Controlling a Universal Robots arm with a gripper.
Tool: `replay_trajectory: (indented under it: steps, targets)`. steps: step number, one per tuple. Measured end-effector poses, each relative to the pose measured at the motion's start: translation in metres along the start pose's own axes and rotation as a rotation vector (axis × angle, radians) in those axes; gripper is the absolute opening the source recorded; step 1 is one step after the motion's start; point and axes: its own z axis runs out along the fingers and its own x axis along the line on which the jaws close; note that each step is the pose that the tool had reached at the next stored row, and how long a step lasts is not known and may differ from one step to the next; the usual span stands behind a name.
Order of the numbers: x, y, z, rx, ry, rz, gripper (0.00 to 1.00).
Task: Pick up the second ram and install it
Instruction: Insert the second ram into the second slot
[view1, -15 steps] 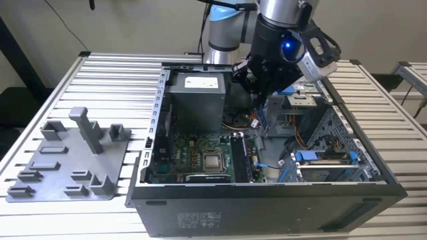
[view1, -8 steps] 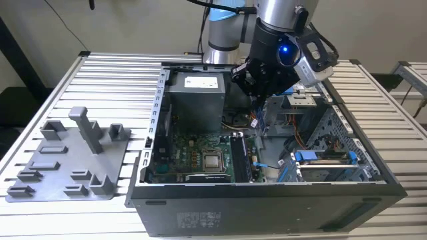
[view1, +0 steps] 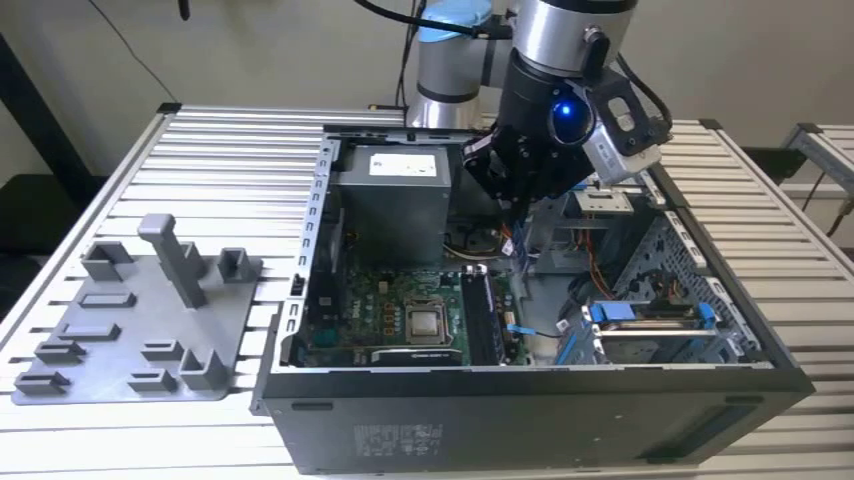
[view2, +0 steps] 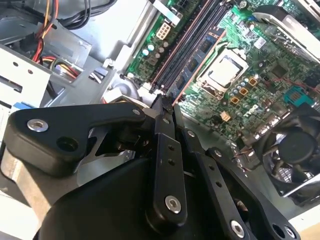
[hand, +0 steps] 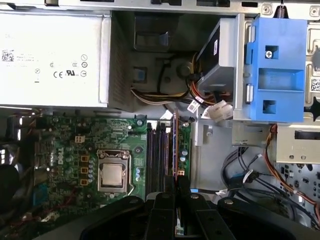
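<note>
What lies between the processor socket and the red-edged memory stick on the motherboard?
In the first wrist view, a few capacitors and parallel dark memory slots lie between processor socket and memory stick.

The gripper (view2: 167, 107) has matt black fingers (view2: 167, 165) that look like plastic or coated metal, set with shiny steel screws. The case (view1: 534, 420) is dull dark sheet metal on a table (view1: 227, 140) of ribbed, satin aluminium, beside a tray (view1: 134, 340) of matt grey plastic. The motherboard (hand: 65, 145) is glossy green, and the drive-cage clip (hand: 277, 65) is smooth bright-blue plastic
</note>
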Motion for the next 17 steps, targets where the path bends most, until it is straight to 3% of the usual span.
replay_trajectory:
  steps: [17]
  targets:
    - [0.0003, -0.0005, 0.0102, 0.0003, -0.0010, 0.019, 0.14]
